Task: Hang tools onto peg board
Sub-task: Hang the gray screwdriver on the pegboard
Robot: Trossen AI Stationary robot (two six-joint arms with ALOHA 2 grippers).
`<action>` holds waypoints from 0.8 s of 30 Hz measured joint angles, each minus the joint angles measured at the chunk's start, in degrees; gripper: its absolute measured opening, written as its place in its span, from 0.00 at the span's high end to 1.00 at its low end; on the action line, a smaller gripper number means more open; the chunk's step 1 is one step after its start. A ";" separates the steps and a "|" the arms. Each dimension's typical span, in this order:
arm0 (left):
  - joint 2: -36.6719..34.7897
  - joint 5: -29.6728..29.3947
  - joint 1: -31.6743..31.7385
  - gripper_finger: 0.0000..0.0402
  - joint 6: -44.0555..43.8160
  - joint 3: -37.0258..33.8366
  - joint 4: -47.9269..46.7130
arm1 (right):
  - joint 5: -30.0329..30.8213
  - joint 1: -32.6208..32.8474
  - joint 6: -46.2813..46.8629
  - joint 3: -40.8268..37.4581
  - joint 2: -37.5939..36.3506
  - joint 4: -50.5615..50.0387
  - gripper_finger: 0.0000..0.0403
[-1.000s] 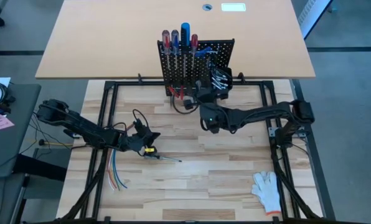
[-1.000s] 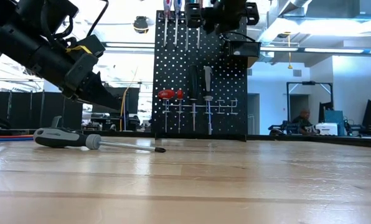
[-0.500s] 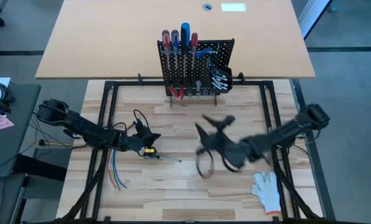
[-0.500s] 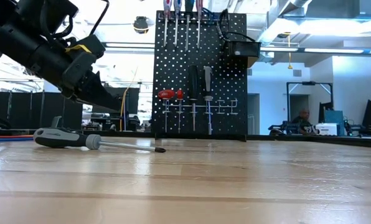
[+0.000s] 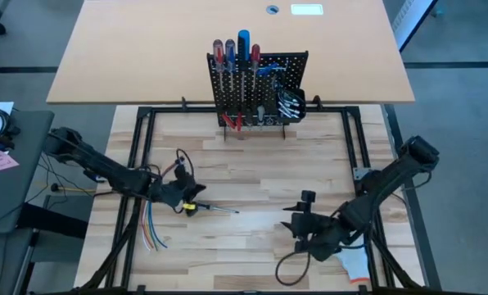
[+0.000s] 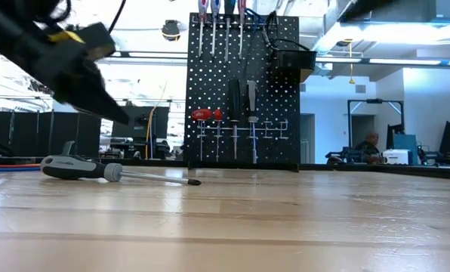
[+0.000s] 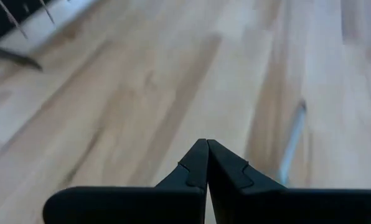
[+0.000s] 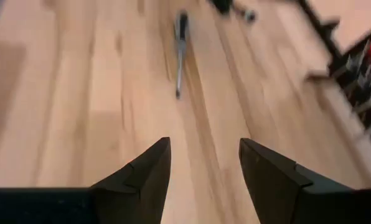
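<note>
Moved since a second ago: right gripper, formerly up at the peg board, now well above the near right part of the table, close to the white glove. Fingers spread apart, nothing between them, bare wood below. Left gripper shifted only slightly, angled down just above the one loose tool.

Lying flat on the table left of centre: a grey-and-black-handled screwdriver, shaft pointing toward the table's middle, tip resting on the wood. Also visible, blurred, in the right wrist view, well ahead of the spread fingers. Left gripper's fingers pressed together to a point, gripping nothing, apart from the screwdriver.

Standing upright at the far edge of the table: the black perforated peg board. Along its top edge, red-handled and blue-handled screwdrivers hanging side by side. Lower on the panel, red-handled pliers and a row of small silver tools. Fixed to the panel's side, a small black bin holding metal pieces.

Near the left arm, at the table's left edge, a bundle of coloured wires. Beyond the table in the low view, a bright workshop room with a seated person far off.
</note>
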 joint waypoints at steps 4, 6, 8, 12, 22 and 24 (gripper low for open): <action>-1.89 2.20 -7.62 1.00 -4.80 4.55 -19.31 | -0.36 -3.31 3.61 -6.78 0.00 3.26 0.51; -1.89 3.39 -11.89 1.00 -6.94 5.02 -23.37 | -1.12 -5.37 3.63 -9.76 0.00 7.46 0.51; -1.76 3.78 -15.56 1.00 -10.84 4.31 -23.49 | -3.40 -7.21 2.24 -12.03 0.00 12.74 0.51; -0.96 5.85 -21.18 0.97 -19.62 2.56 -24.11 | -8.16 -8.78 -1.71 -15.00 0.00 21.40 0.51; -0.73 5.26 -24.85 0.82 -27.32 -1.73 -22.25 | -9.44 -8.61 -3.75 -15.56 -0.02 23.63 0.51; -0.73 3.40 -24.82 0.82 -26.68 -2.02 -22.32 | -9.48 -8.63 -3.81 -15.56 -0.02 23.57 0.51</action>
